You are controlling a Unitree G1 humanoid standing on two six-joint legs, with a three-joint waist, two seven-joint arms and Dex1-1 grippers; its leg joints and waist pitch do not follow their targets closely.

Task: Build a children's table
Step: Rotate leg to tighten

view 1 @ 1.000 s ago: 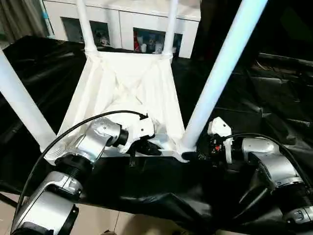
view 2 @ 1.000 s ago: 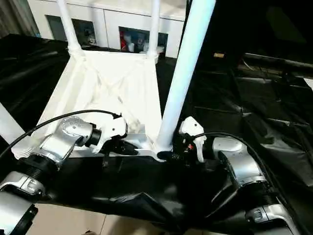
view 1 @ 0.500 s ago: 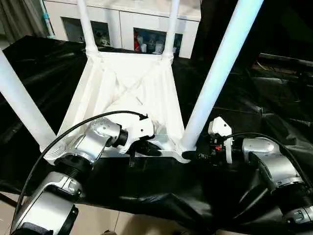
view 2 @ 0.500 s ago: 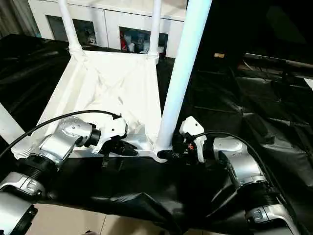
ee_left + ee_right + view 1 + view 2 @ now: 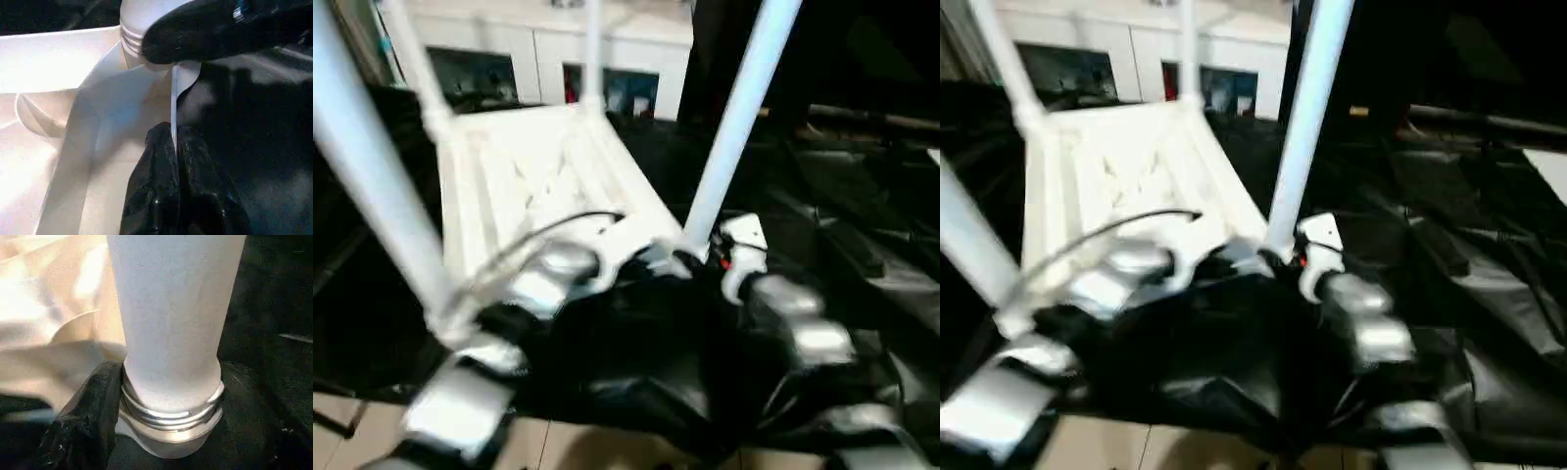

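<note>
Children's table (image 5: 524, 176) inverted on black-draped work table (image 5: 862, 245), white cabinet (image 5: 538, 59) behind, both pincers clamped on it.

Silver forearms (image 5: 543, 284), black cable (image 5: 548, 227), black fingers (image 5: 161, 191).

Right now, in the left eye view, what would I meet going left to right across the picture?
Near-left table leg → upturned table top → left gripper → near-right table leg → right gripper → black cloth.
</note>
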